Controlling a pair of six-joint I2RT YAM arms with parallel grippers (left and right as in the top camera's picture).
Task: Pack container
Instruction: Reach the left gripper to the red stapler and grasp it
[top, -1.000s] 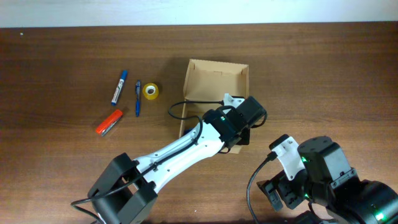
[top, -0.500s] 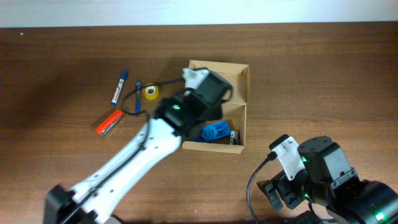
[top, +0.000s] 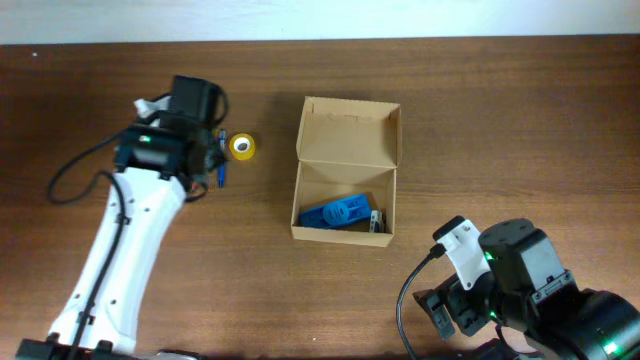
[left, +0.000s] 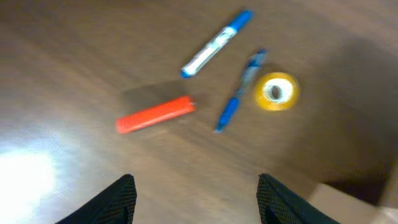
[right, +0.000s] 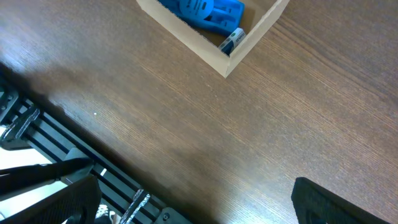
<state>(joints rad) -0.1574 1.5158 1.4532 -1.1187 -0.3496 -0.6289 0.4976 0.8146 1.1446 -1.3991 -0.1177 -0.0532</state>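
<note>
Middle of overhead frame: container (top: 346, 140), flap lid up, open. Two things inside already: blue plastic thing (top: 340, 212), and small dark-and-white bit (top: 378, 222) beside it in lower right corner.

Upper left of frame, on table (top: 500, 100), four things not packed yet: blue marker (left: 217, 42), blue pen (left: 241, 90), yellow tape roll (left: 277, 91), red stick (left: 155, 115).

Left gripper (left: 196, 190) hangs above them, fingers wide, nothing held. Right gripper (right: 193, 199) at lower right, fingers wide, nothing held.

Guess: less than half done. Four things to go in, lid to close last.
</note>
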